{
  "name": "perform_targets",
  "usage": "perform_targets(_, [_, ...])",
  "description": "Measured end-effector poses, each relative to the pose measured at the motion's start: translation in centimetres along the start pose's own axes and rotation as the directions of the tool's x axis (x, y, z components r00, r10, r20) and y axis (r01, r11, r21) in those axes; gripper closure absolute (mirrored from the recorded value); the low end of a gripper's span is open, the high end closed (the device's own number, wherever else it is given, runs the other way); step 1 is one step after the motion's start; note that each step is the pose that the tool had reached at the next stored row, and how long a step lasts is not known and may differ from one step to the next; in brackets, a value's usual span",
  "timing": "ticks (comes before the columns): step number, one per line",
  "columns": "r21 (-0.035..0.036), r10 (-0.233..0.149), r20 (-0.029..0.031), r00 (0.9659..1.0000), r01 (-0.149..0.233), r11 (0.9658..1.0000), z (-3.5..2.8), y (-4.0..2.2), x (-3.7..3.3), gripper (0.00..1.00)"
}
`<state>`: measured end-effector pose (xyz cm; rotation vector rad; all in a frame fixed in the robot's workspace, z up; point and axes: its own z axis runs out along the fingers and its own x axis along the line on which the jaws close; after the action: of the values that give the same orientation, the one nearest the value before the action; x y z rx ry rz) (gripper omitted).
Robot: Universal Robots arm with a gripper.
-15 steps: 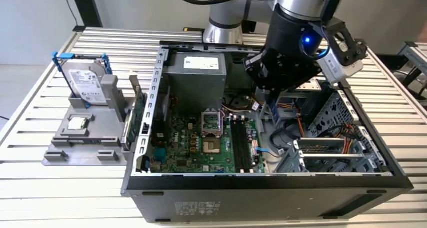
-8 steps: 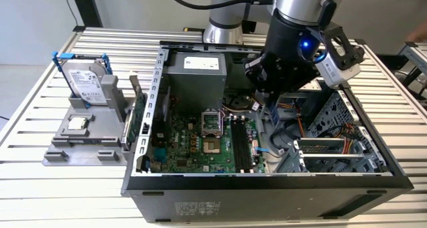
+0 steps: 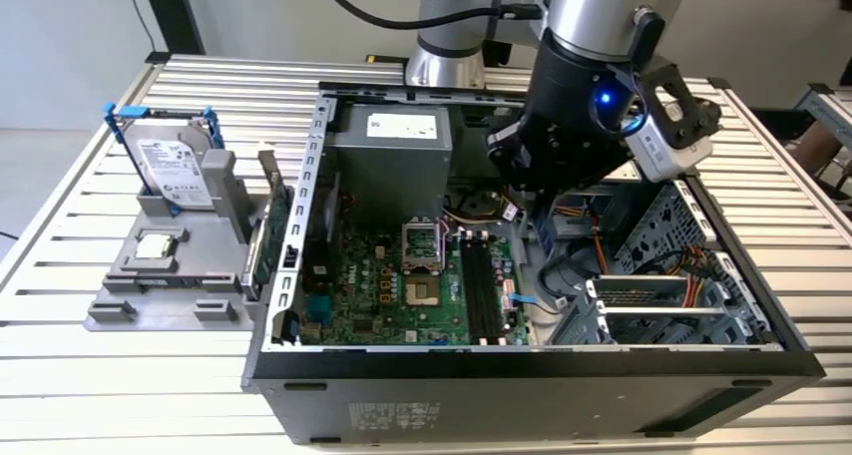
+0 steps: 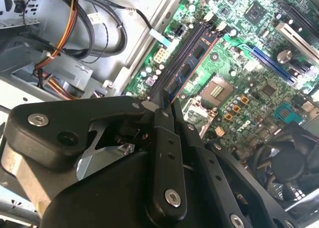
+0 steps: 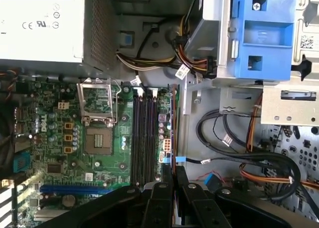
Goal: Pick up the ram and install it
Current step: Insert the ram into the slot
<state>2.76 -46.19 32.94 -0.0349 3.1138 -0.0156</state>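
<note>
hand [image 4: 168,107] pinched on one end of long thin dark blue-black ram stick [image 4: 192,63] | to the right of black memory slots [image 5: 143,133] | risk, I'd say: end grip lets it tilt, jams at slot

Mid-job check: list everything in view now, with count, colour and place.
ram: one, dark blue-black, in the gripper, to the right of the memory slots
motherboard: one, green, inside the case
case: one, black and grey, open, on the table
power supply: one, grey, inside the case
hard drive: one, silver in a blue frame, upright, exterior view's left
expansion card: one, green, upright beside the case
table: one, slatted metal
gripper: one, black, shut on the ram
</note>
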Motion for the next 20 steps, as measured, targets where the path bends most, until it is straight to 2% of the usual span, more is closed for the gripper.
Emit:
perform_targets(11, [0.0095,0.0,-0.0002,1.0,0.0,1.0,0.87,0.02,0.02,1.0])
perform_targets(20, [0.0095,0.0,0.0,1.0,0.0,1.0,1.09,0.02,0.03,1.0])
